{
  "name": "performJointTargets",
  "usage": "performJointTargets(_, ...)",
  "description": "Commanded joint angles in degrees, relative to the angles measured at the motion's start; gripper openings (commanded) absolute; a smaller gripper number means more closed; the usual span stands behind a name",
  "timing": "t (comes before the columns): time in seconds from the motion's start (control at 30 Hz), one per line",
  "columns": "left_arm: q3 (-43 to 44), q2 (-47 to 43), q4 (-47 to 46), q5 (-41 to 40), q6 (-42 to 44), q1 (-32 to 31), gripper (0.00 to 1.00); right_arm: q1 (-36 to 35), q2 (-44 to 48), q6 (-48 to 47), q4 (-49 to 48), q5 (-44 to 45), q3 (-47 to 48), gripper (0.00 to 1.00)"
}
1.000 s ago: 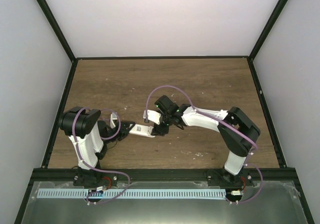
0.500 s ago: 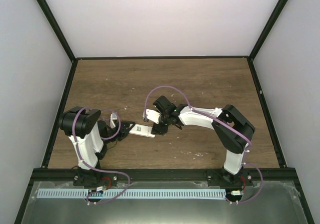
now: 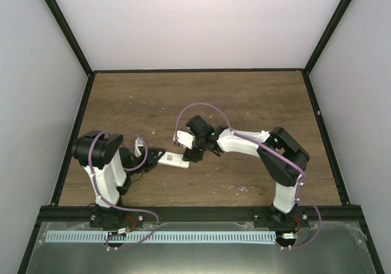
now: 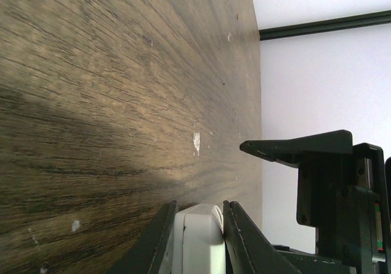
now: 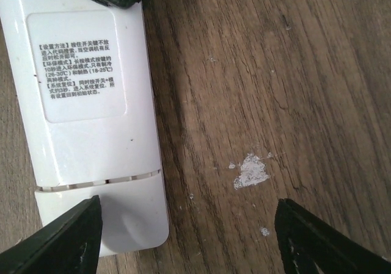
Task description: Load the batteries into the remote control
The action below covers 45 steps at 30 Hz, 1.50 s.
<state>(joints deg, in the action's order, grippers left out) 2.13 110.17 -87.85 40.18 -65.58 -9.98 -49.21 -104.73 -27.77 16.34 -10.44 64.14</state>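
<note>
The left end effector (image 4: 198, 208) is pinching one end of the remote control (image 5: 91, 103), its fingers pressing on both sides. The remote control is lying on the counter (image 3: 244, 103) between the two arms, with its printed label facing up. The right end effector (image 5: 189, 243) is hovering over the other end, with its fingers spread wide.

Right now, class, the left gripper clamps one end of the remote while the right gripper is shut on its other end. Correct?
No. The right gripper hangs open over that end, gripping nothing, as the right wrist view shows. The left gripper does clamp the remote.
</note>
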Motion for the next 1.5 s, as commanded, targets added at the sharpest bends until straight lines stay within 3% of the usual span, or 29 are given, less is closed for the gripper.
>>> performJointTargets(0.0, -1.12, 0.85, -4.08, -1.07, 2.49, -0.08, 0.06, -0.08, -1.35, 0.63, 0.42, -0.45, -0.46, 0.68)
performJointTargets(0.3, -1.25, 0.84, -4.06, -1.16, 2.42, -0.08, 0.06, -0.32, -2.08, 3.56, 0.68, -4.75, -2.52, 0.56)
performJointTargets(0.47, -1.33, 0.6, -4.1, -1.06, 2.31, -0.1, 0.06, -0.4, -2.51, 5.13, -0.3, -6.96, -3.65, 0.43)
performJointTargets(0.87, -1.6, 0.48, -4.01, -0.65, 2.4, -0.07, 0.06, -0.44, -5.04, 6.81, -4.12, -8.54, -4.56, 0.41)
performJointTargets(1.07, -1.51, 0.48, -4.06, -0.84, 2.35, -0.11, 0.06, 0.85, 1.52, 8.55, -3.12, -6.41, -3.58, 0.42)
performJointTargets(1.27, -1.29, 0.33, -4.01, -0.99, 2.32, -0.1, 0.06, 2.59, 7.94, 18.1, -1.28, -4.88, -3.01, 0.44)
performJointTargets(1.47, -0.97, 0.57, -4.02, -0.98, 2.32, -0.12, 0.06, 3.0, 7.86, 28.78, 1.52, -6.65, -6.16, 0.45)
